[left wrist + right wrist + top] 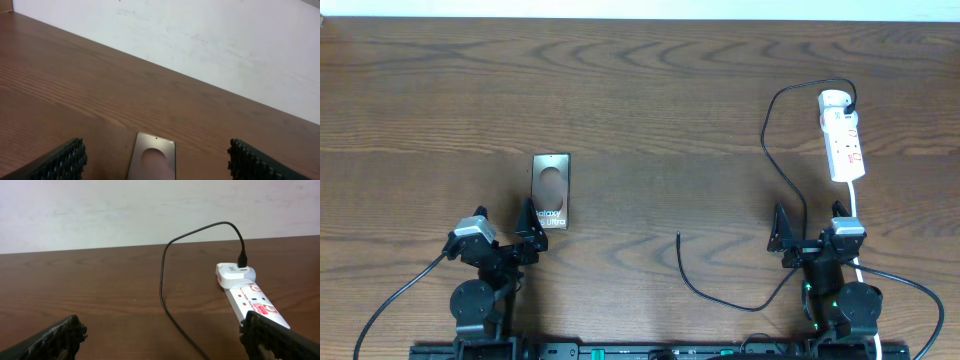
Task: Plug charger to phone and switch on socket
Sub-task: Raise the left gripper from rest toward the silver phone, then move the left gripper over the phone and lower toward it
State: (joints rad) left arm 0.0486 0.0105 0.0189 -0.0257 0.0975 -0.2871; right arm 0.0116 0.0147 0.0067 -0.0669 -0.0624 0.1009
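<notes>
Left of centre on the tabletop [640, 100], the phone [551, 191] lies flat just ahead of my left claw [532, 232], whose fingers are spread wide and grip nothing. On the right, the socket [842, 140] lies beyond my right claw [782, 232], which is also spread wide and empty. The charger [161, 282] loops from the socket's far end past the right arm. Its free tip [678, 236] rests between both arms, well apart from the phone. Both arms sit folded low at the near edge.

Charger [764, 135] runs from socket [843, 145], tip apart from phone [551, 190].
</notes>
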